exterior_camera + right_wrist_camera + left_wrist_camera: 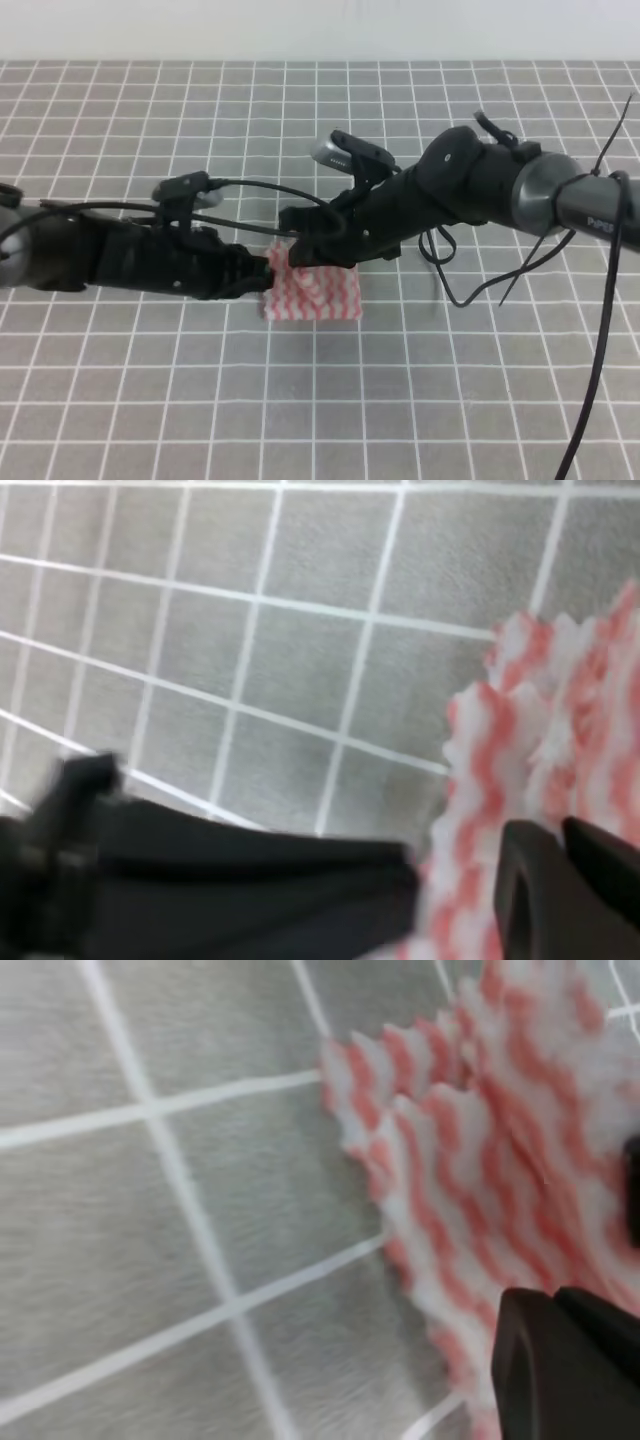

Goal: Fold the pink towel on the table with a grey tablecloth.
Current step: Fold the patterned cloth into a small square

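Two arms meet over a pink towel near the middle of the gridded grey table.

The pink towel lies bunched on the table with a grey tablecloth, well clear of every edge, its near side flat and its far side under the two grippers. The left gripper comes in from the table's left side and touches the towel's left edge; the right gripper reaches across from the right onto the towel's far left corner. Whether either pair of jaws is open or pinching the cloth cannot be told, since the wrist views show only dark finger tips against the scalloped, striped fabric. Black cables hang from the right arm.
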Available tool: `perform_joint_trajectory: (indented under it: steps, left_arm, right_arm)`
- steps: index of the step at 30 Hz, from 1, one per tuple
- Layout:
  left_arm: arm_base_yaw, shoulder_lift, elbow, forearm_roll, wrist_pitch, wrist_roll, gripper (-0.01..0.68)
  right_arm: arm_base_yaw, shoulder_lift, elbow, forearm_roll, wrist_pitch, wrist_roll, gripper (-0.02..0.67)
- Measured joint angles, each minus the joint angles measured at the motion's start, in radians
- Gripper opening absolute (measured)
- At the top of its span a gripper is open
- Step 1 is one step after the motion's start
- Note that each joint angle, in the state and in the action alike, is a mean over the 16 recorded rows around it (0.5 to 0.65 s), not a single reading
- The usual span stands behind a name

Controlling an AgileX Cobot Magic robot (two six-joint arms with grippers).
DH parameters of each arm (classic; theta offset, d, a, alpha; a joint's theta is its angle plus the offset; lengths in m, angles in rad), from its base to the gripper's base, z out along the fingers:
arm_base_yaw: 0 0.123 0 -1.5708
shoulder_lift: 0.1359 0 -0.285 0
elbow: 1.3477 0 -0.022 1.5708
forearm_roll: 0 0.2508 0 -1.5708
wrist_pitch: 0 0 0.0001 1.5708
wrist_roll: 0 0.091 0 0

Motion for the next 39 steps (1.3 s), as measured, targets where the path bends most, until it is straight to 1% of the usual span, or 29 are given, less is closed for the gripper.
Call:
perform_joint_trajectory:
  steps: [10,19,23,33,36,39]
  left_arm:
    - [0.061,-0.028,0.0,0.016,0.026,-0.008,-0.003]
    - [0.071,-0.032,0.0,0.016,0.038,-0.009,-0.003]
    - [0.071,-0.031,0.0,0.017,0.04,-0.009,-0.003]
    - [0.071,-0.03,0.0,0.005,0.048,-0.008,-0.003]
    - [0.071,-0.032,0.0,-0.005,0.057,-0.006,-0.003]
    - [0.071,-0.034,0.0,-0.017,0.067,-0.003,-0.003]
  right_arm:
    - [0.0,0.019,0.0,-0.003,-0.01,0.0,-0.014]
    - [0.0,0.019,0.0,0.024,-0.026,-0.006,-0.003]
    - [0.0,0.019,0.0,0.039,-0.03,-0.009,0.035]
    - [-0.001,0.022,-0.001,0.066,-0.008,-0.017,0.193]
    - [-0.006,0.021,-0.001,0.068,0.007,-0.022,0.218]
    - [-0.012,0.021,-0.001,0.062,0.02,-0.027,0.213]
